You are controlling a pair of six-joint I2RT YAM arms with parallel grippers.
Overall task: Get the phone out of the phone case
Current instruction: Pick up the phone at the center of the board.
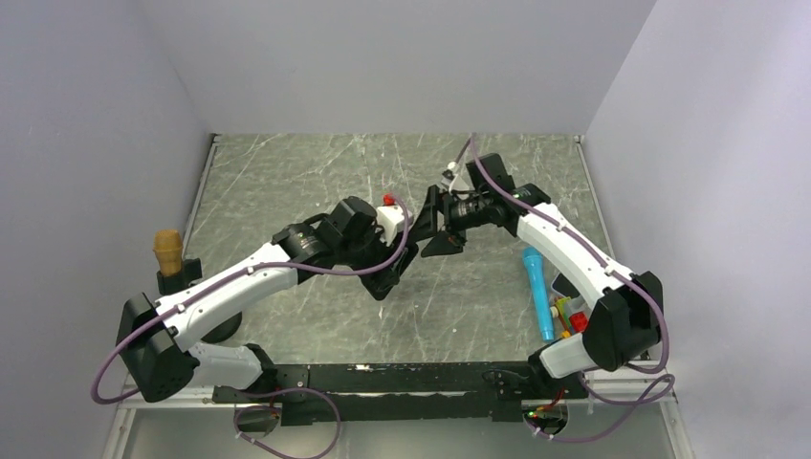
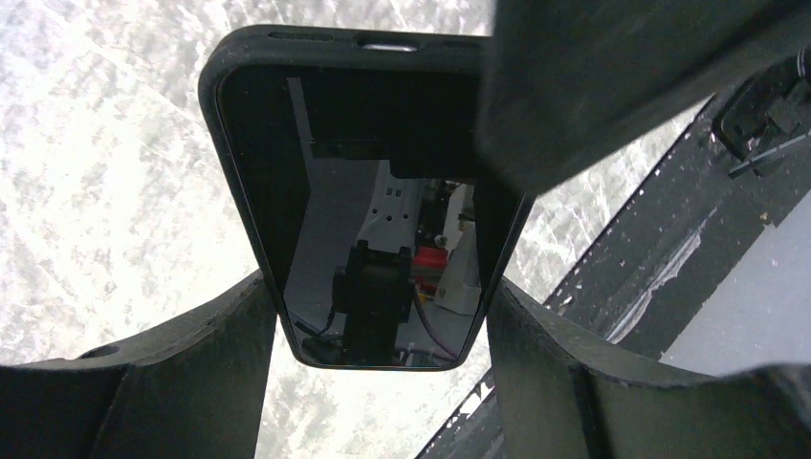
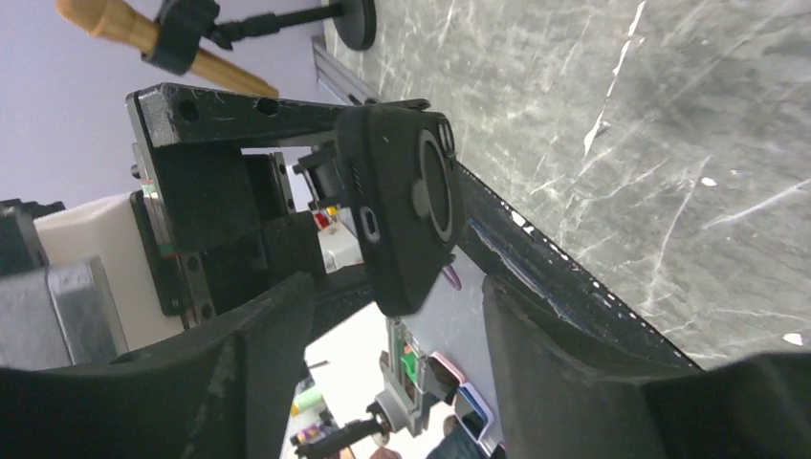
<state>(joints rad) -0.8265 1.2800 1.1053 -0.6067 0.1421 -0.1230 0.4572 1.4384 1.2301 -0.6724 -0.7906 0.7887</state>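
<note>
The phone [image 2: 373, 220], its dark screen facing the left wrist camera, sits in a black case [image 2: 239, 143]. My left gripper [image 2: 383, 382] is shut on the sides of the cased phone's lower end and holds it above the table's middle [image 1: 406, 253]. My right gripper [image 1: 435, 225] meets it from the right. One of its fingers [image 2: 612, 86] covers the phone's upper right corner. In the right wrist view the case's back [image 3: 406, 220], with its round camera opening, stands between my right gripper's [image 3: 397, 354] jaws, which are wide apart with gaps on both sides.
A blue pen-shaped tool [image 1: 538, 292] and small coloured items [image 1: 572, 314] lie by the right arm's base. A brown wooden-topped object on a black stand [image 1: 169, 251] is at the left edge. A black rail [image 1: 383, 378] runs along the near edge.
</note>
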